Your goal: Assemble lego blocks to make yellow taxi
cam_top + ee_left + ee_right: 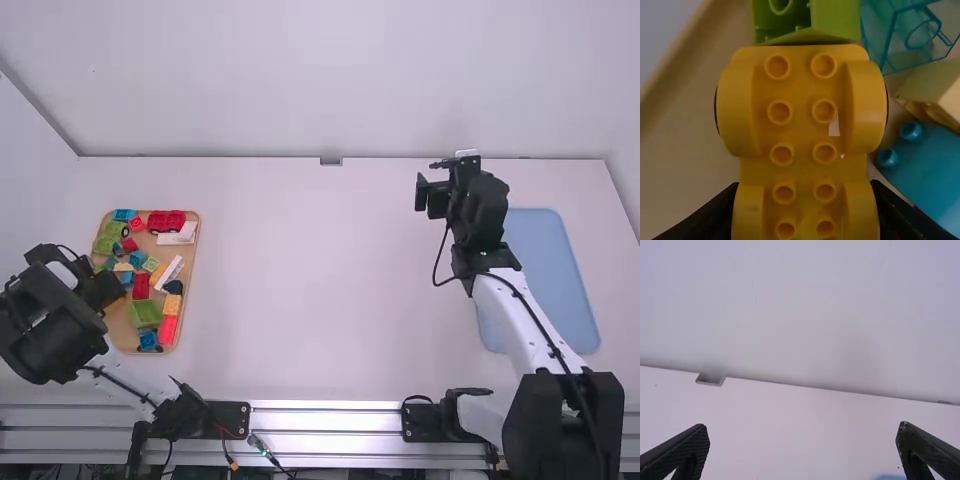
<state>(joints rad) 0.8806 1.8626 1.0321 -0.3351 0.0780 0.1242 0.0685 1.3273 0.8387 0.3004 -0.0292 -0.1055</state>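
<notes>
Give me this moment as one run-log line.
left gripper: shut on yellow wheeled base, at wooden tray | right gripper: open, over white table | base: visible studs uncovered | taxi: unassembled

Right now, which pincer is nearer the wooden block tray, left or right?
Left. The left pincer is over the left part of the wooden tray; the right pincer is far across the table.

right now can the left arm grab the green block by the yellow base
Probably not: the left end effector has the yellow base clamped between its fingers, so it would likely have to let go before taking the green block.
</notes>
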